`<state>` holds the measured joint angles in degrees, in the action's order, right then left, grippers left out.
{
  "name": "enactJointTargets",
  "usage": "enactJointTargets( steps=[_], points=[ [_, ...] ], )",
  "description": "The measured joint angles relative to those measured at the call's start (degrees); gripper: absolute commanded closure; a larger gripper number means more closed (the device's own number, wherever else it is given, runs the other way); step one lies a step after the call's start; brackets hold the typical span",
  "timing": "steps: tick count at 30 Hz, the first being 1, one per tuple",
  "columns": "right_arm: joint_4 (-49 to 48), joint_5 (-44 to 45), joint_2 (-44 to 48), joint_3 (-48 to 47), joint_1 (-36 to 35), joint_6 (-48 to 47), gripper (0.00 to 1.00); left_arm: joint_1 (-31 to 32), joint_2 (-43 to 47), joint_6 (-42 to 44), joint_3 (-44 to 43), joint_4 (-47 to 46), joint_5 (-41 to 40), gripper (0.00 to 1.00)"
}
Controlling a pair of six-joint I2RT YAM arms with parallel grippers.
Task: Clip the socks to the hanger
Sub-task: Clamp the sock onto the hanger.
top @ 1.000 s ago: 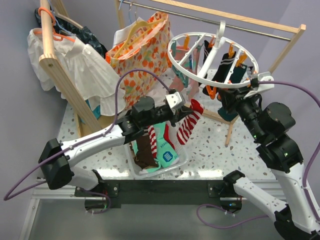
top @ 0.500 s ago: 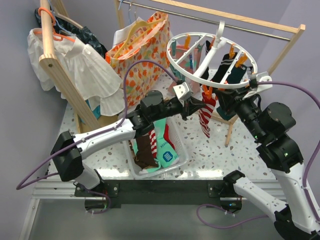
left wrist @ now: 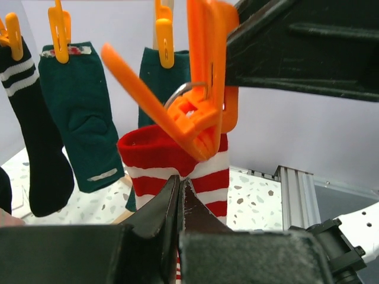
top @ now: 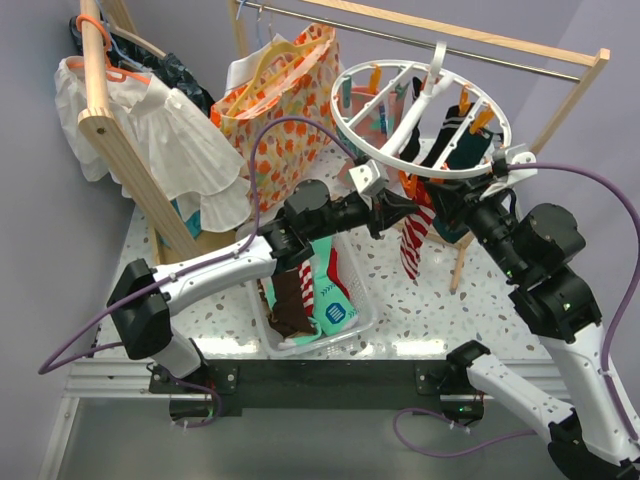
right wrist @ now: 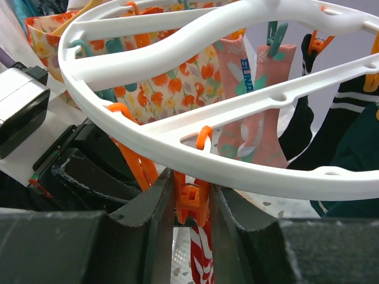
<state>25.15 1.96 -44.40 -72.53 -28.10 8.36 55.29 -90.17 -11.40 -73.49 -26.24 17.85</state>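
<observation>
Two arms meet under the near rim of the round white hanger [right wrist: 266, 177], which hangs from the metal rod above the counter [top: 420, 310]; the step in hand looks like the clipping itself. The left fingers [left wrist: 180, 204] are clenched on the red-and-white striped sock [left wrist: 207, 177], holding its red cuff up against the tip of an orange clip [left wrist: 201, 118] while the rest dangles free; the right fingers [right wrist: 164, 201] are pressed in on that same clip from both sides, just below the rim. Whether the cuff already sits inside the clip's mouth cannot be told, since the tip and the cuff overlap in the left wrist view. The next move, as I judge it, calls for a small lift to seat the cuff deep in the mouth; then the right fingers ease off so the clip bites, and only after that should the left fingers let go, or the sock may drop. Several socks already hang from other clips, and more lie in the clear basket [top: 362, 318] below. Writing is scarce: teal capitals run down a pink sock [right wrist: 260, 106], seemingly beginning "SUN", though not fully legible; a pale mark on a dark green sock [left wrist: 83, 118] is too small to read.
</observation>
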Motion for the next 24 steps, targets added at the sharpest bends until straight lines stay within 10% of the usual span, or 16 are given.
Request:
enactJointTargets(
  steps=[24],
  points=[
    [-0.4,-0.2,-0.2,0.5,0.0,-0.5,0.91,0.0,0.0,-1.4,-0.7,-2.8,1.9,1.0]
  ],
)
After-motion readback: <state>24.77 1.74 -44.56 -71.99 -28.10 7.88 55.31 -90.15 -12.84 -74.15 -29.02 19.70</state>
